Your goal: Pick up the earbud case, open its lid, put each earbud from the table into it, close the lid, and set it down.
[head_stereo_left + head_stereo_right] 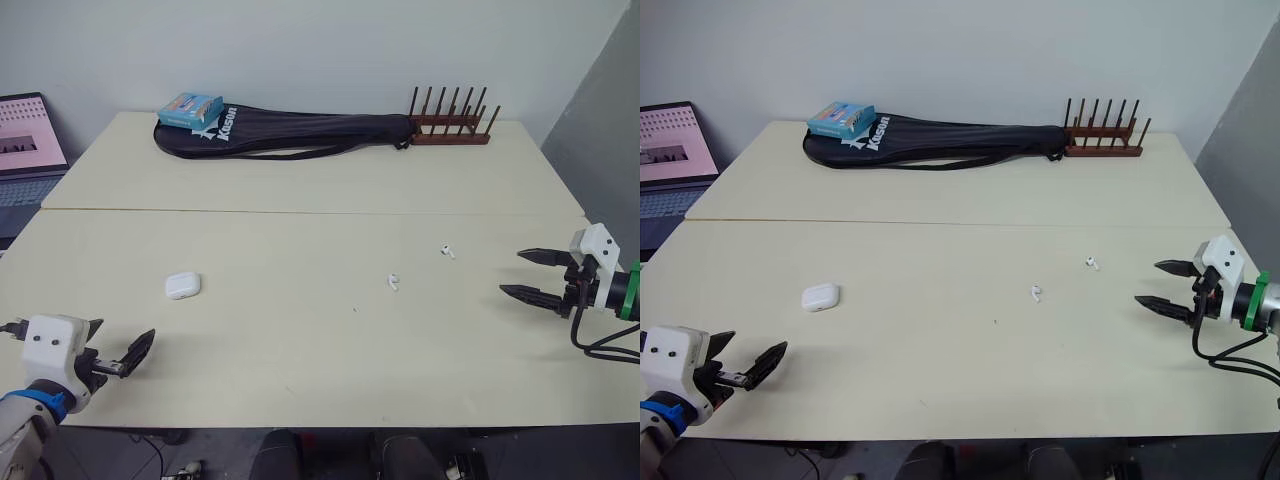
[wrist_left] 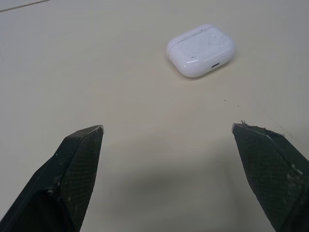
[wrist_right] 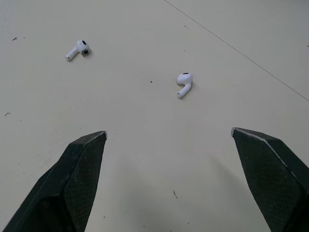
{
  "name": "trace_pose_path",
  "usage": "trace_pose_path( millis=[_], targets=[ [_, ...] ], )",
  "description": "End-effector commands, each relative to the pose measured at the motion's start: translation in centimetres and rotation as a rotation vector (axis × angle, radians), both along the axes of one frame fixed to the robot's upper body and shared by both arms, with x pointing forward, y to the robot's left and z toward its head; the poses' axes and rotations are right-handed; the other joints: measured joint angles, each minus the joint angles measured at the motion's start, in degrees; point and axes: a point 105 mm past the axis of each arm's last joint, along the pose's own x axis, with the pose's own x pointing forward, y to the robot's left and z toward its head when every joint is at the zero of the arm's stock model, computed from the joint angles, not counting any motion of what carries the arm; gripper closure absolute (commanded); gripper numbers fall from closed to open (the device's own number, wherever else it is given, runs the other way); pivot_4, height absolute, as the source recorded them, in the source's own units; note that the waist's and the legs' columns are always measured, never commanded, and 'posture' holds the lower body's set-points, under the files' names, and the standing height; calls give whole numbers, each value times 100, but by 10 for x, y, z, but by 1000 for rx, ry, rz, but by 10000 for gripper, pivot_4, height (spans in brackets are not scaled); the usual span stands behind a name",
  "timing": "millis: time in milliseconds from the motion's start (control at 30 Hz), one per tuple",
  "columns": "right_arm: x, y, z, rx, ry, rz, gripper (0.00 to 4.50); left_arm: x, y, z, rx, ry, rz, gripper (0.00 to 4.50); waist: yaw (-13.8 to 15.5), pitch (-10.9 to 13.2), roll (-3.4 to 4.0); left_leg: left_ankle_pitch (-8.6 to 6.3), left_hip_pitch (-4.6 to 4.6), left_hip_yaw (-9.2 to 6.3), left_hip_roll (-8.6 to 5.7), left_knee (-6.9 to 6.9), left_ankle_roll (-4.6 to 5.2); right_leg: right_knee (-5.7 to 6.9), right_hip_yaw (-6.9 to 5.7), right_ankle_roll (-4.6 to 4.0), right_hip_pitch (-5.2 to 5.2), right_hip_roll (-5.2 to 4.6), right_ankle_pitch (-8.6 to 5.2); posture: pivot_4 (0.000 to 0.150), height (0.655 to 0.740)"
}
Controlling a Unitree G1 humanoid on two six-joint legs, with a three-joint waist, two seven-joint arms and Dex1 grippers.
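Left tool (image 1: 124,332) and right tool (image 1: 511,272) hover low over the table (image 1: 300,330), both spread wide, empty.

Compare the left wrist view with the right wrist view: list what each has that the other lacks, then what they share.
Left wrist: the case, lid shut, lying ahead of the left claw. Right wrist: an earbud and a farther earbud, lying apart ahead of the right claw. Shared: the table and an open claw holding nothing.
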Motion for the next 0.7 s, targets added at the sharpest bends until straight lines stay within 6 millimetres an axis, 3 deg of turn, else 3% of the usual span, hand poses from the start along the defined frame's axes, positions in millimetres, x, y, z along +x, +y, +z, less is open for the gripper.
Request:
trace_pose_path(
  millis=[33,300,700],
  targets=[
    [0,-3,12,-8,-42,-2,1571,3,2,17,63,-42,-37,0,0,0,0,0,0,0,0,0,0,0,0,0,0,0,0,1500,6787],
    [0,0,8,-6,-43,4,1571,7,-3,21,75,-77,-168,0,0,0,0,0,2,7,0,0,0,-2,3,0,1,0,0,1500,6787],
    [-6,4,7,31,4,24,1571,0,7,20,-2,-66,-137,0,-7,0,0,0,3,5,2,-1,0,-2,2,0,1,0,-1,1500,6787]
  ],
)
